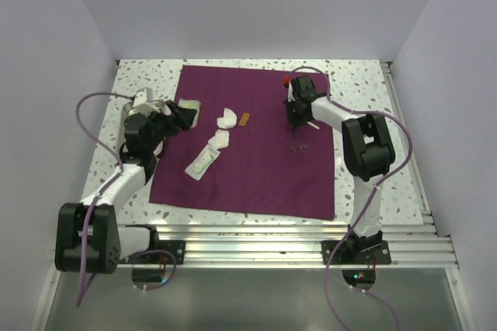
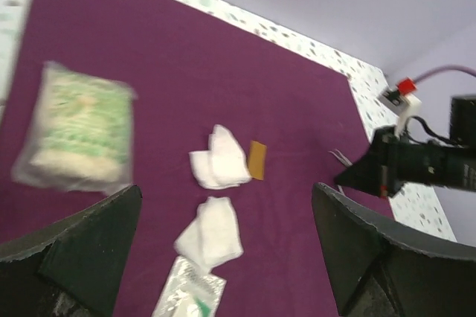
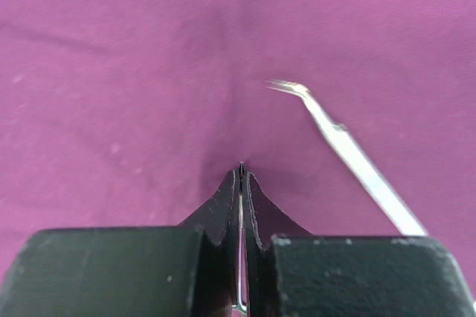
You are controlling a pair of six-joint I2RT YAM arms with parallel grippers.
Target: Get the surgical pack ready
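Top view: the plum cloth (image 1: 256, 179) lies spread flat on the desk (image 1: 132, 74), with gauze (image 1: 226, 118) and a long packet (image 1: 202, 162) left of centre and a thin looped instrument (image 1: 297, 145) toward its right edge. My left hand (image 1: 180, 116) hovers at the cloth's left edge, my right hand (image 1: 295, 117) near its far right corner.

Left wrist: my left hand (image 2: 223, 198) gapes wide and empty above the gauze, a green-printed packet (image 2: 78, 127) nearby.

Right wrist: my right hand (image 3: 242, 175) is pinched shut at the cloth. A bright sliver shows between the pads; I cannot tell what it is. Tweezers (image 3: 349, 157) lie just beside.

The steel looks stiff, slick and flat, so I'd pinch it mid-shaft. The cloth looks limp, best lifted by its corners.
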